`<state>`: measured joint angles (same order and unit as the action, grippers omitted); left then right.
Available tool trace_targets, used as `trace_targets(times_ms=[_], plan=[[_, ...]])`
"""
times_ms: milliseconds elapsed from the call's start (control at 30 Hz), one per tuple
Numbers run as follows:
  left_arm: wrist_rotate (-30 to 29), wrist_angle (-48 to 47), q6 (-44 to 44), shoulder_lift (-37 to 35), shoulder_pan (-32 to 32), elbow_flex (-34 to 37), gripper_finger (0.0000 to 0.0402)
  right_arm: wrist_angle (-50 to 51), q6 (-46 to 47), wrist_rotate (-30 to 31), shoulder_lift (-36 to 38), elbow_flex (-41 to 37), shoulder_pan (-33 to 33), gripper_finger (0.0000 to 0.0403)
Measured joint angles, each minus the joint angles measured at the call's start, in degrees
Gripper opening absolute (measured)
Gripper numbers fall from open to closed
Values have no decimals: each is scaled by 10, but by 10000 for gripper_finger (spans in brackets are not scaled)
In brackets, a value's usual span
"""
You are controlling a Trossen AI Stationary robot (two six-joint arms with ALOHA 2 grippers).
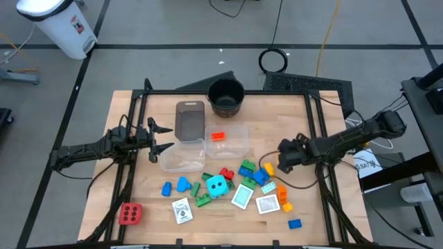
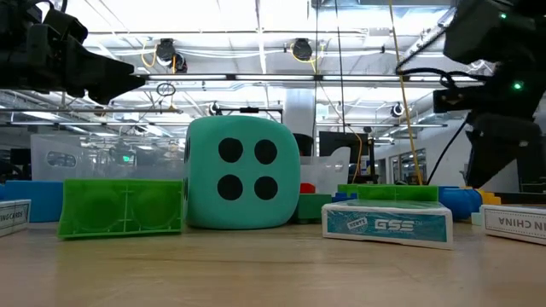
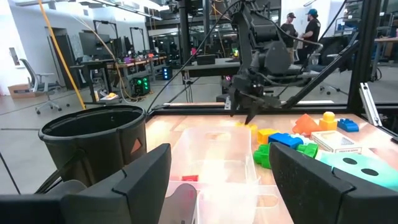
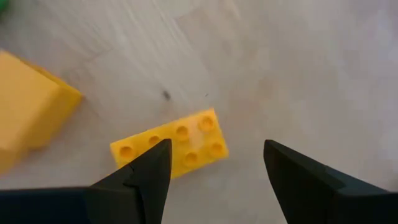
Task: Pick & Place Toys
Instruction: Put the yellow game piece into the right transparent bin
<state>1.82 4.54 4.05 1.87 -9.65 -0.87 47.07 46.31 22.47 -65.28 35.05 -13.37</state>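
Blue, green, red, orange and yellow blocks lie in a cluster (image 1: pixel 252 176) at the table's near middle, around a cyan dotted cube (image 1: pixel 218 185) and three cards (image 1: pixel 243 196). A red dotted cube (image 1: pixel 130 214) lies near left. A red block (image 1: pixel 219 136) lies in a clear tub. My right gripper (image 1: pixel 280 158) is open just above a yellow brick (image 4: pixel 171 148), which lies flat, studs up, below its left finger (image 4: pixel 146 171). My left gripper (image 1: pixel 165 138) is open and empty beside the clear tubs.
Two clear tubs (image 1: pixel 235 146) (image 1: pixel 183 155) and a grey one (image 1: pixel 190 119) stand mid-table, with a black round pot (image 1: pixel 226 97) at the far edge. Another yellow block (image 4: pixel 28 124) lies next to the brick. Bare wood lies right of the cluster. People stand in the room beyond.
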Motion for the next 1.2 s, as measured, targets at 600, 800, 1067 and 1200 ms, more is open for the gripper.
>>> trace_targets(times_ms=[600,800,1067,1200], plan=[[0,0,0,0,0,0,274,-67,159,-91,-55,14,44,231],[0,0,0,0,0,0,274,-66,122,-96,-87,16,57,231],[0,0,0,0,0,0,274,-161,-124,-56,-90,12,46,231],[0,0,0,0,0,0,274,-208,-224,-53,-91,12,34,231]])
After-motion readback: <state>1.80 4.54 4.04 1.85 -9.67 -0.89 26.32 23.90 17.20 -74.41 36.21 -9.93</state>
